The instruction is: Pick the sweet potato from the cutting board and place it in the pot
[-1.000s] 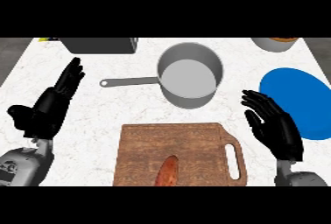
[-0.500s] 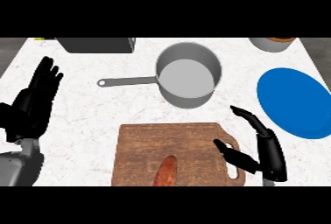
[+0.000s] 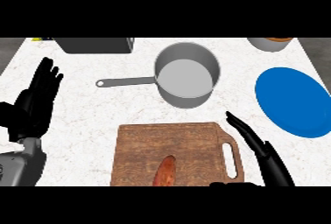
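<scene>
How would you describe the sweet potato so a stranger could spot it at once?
Find the brown wooden cutting board at the near edge of the white counter. Near the middle of its near edge lies the sweet potato, a slim orange-red shape. It is the only thing on the board; the pot beyond is grey and the plate blue.

Bright, even light (shadows faint and soft).

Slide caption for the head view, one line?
Sweet potato lies on the cutting board, right hand open beside its handle, left hand resting open at the left edge, pot empty beyond.
</scene>
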Tool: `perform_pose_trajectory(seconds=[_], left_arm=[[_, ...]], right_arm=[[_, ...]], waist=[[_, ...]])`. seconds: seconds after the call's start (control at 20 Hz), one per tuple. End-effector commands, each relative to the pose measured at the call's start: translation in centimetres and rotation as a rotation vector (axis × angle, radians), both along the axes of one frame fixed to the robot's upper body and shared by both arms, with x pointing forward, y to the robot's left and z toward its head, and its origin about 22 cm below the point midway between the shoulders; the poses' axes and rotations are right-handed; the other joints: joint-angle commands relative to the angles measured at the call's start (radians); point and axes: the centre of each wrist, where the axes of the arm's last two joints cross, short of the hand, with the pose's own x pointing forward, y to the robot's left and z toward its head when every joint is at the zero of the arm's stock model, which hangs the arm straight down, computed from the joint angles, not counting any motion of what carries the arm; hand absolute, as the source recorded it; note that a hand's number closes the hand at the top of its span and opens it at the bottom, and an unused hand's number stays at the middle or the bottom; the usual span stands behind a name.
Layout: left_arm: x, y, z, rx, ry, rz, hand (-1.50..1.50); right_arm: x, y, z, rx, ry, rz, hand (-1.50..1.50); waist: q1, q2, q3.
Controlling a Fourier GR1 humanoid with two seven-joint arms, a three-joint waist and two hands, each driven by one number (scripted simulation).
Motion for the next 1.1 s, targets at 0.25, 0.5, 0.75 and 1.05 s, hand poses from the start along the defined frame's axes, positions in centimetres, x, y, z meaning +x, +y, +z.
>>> perform_pose_trajectory(seconds=[0.25,0.5,0.75,1.05], left_arm=[[-0.2,0.3,-1.1,0.003,0.015,-0.007,0.00],[0.3,0.1,0.8,-0.001,-0.009,-0.029,0.00],[-1.1,-0.7,-0.2,-0.001,-0.009,0.005,0.00],[-1.6,-0.9,-1.9,-0.001,-0.008,-0.007,0.00]], right_arm=[[-0.5,3.4,6.0,-0.433,0.248,0.173,-1.50],[-0.8,9.1,6.6,-0.566,0.369,0.245,-1.50],[-0.7,13.7,7.0,-0.572,0.436,0.274,-1.50],[-2.1,13.7,5.6,-0.584,0.488,0.272,-1.50]], waist=[[0.018,0.003,-0.003],[0.023,0.003,-0.001],[0.012,0.002,0.001],[0.004,0.002,0.002]])
